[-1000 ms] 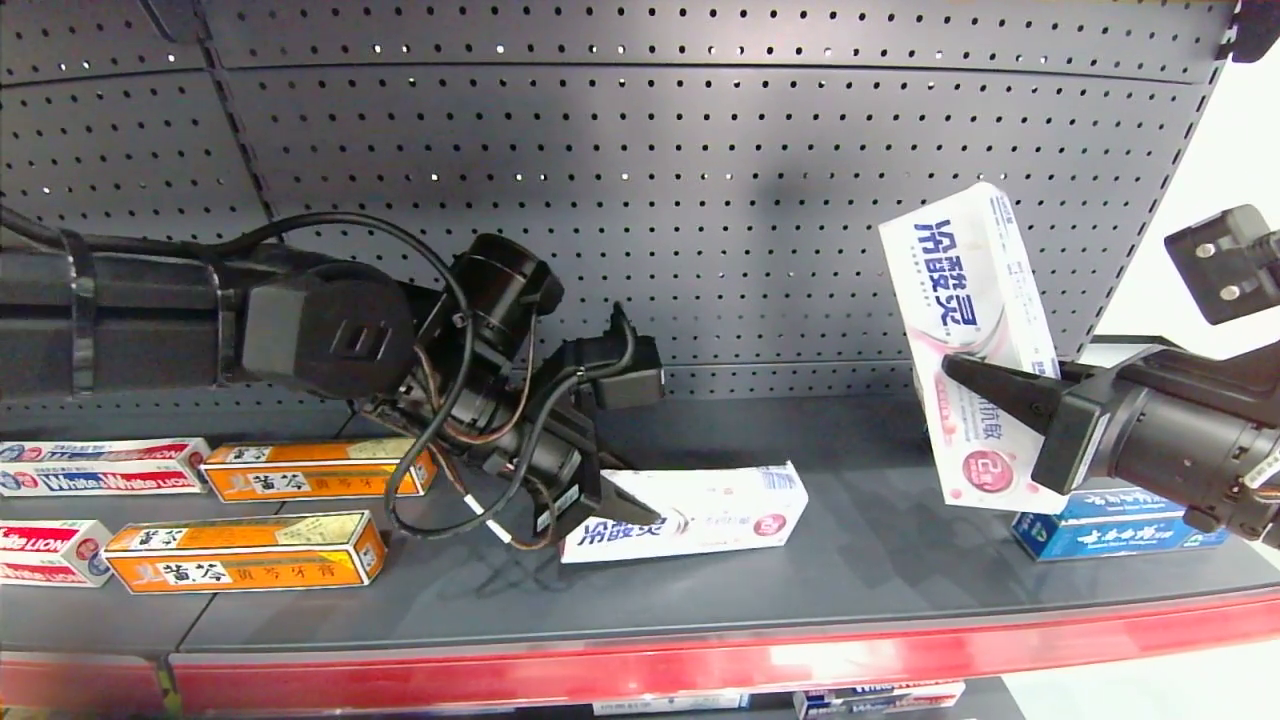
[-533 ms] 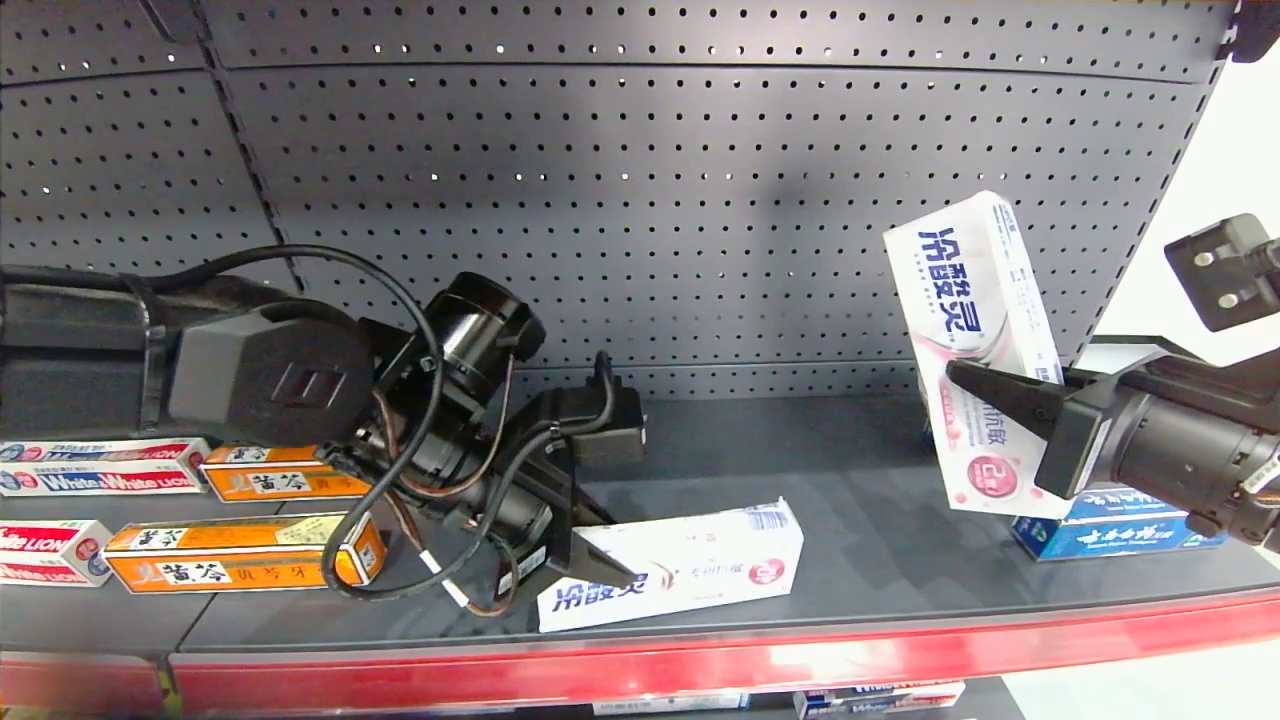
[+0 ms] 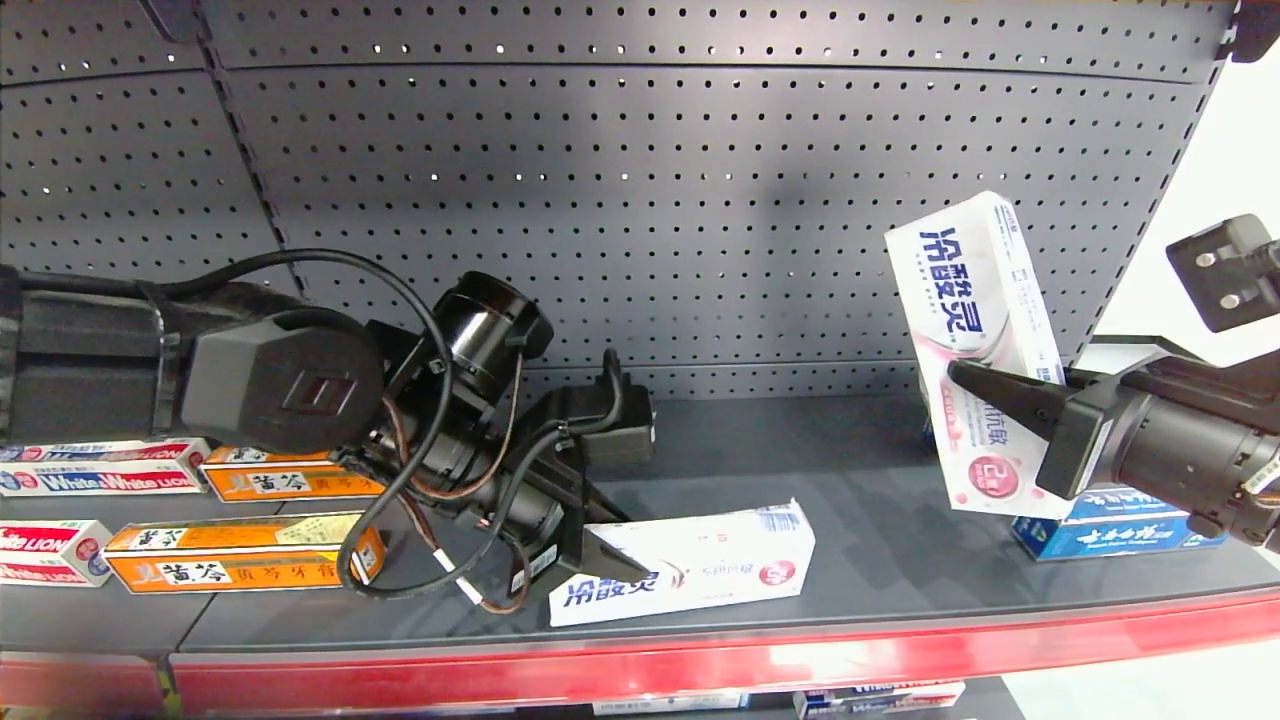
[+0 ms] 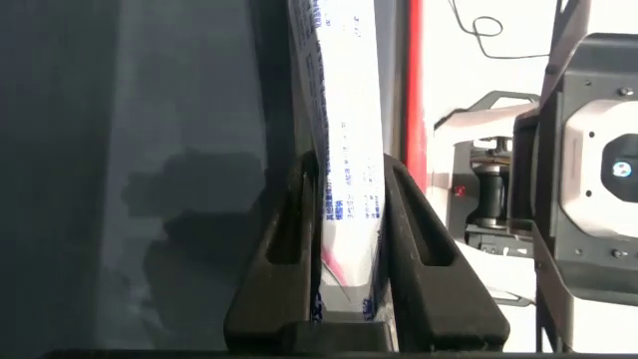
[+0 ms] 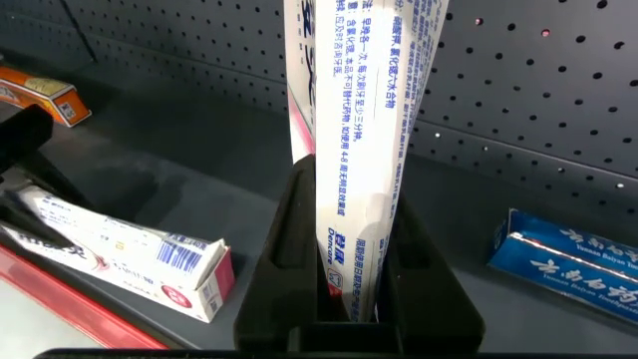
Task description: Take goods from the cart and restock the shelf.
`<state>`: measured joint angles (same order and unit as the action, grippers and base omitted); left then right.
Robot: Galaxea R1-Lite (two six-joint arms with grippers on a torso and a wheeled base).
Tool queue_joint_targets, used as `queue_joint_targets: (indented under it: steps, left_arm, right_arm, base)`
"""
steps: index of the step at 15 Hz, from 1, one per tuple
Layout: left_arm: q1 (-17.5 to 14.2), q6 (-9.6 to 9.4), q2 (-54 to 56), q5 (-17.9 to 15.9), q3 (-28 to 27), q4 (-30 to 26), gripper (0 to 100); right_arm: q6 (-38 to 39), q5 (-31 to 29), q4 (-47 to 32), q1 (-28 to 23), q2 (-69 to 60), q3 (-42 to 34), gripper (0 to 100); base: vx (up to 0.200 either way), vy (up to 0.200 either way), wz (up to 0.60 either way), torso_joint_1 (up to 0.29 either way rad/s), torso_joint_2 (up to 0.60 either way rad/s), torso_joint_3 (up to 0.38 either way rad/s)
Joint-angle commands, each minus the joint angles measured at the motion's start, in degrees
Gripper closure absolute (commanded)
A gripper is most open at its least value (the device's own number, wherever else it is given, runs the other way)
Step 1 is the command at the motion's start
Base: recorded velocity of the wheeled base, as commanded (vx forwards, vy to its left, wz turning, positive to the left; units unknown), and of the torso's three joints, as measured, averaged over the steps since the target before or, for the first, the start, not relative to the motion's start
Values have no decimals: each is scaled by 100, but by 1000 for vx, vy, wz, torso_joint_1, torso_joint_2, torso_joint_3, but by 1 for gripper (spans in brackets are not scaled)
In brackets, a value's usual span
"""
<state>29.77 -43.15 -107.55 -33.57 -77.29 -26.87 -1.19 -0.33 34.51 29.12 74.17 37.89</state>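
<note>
grey shelf [image 3: 880,560]: metal deck with a red front lip [image 3: 700,655], backed by a perforated panel [image 3: 700,200]
left claw [image 3: 615,545]: low over the middle of the deck, fingers pinching one short end of the lying white box [image 3: 700,560] - in the left wrist view, the left claw [image 4: 349,165] has a finger pressed against each side of the lying white box [image 4: 344,100]
lying white box: flat on the deck close to the red lip, long side roughly along it and slightly angled, free end pointing to the robot's right; the right wrist view shows the lying white box [image 5: 130,254] resting near the shelf edge
right claw [image 3: 975,385]: in the air at the right side of the shelf, fingers clamped on the lower half of the raised white box [image 3: 965,300]
raised white box: upright and a little tilted, top leaning left, clear of the deck in front of the panel - the right wrist view shows the right claw [image 5: 347,199] gripping the raised white box [image 5: 359,80] edge-on
blue box [image 3: 1120,525]: flat at the right end of the deck, just behind the raised white box's lower end and partly hidden by the right claw; whether they touch cannot be told
orange boxes [image 3: 230,565]: two lying flat on the left, one behind the other, partly covered by the left arm
white-and-red boxes [image 3: 100,468]: two lying flat further left, just beside the orange boxes
between the white boxes: bare deck, the two well apart
</note>
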Motion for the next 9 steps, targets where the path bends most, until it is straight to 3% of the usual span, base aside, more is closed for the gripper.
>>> queue_joint_targets:
  steps: [1, 9]
  left_arm:
    - [-6, 0, -179, -9, 30, 68, 100]
    - [-24, -44, -241, 0, 47, 182, 100]
  right_arm:
    - [-4, -2, 3, 6, 1, -1, 100]
    - [-12, -2, 12, -73, -16, -71, 100]
  base:
    - [0, 0, 0, 0, 0, 0]
    - [0, 0, 0, 0, 0, 0]
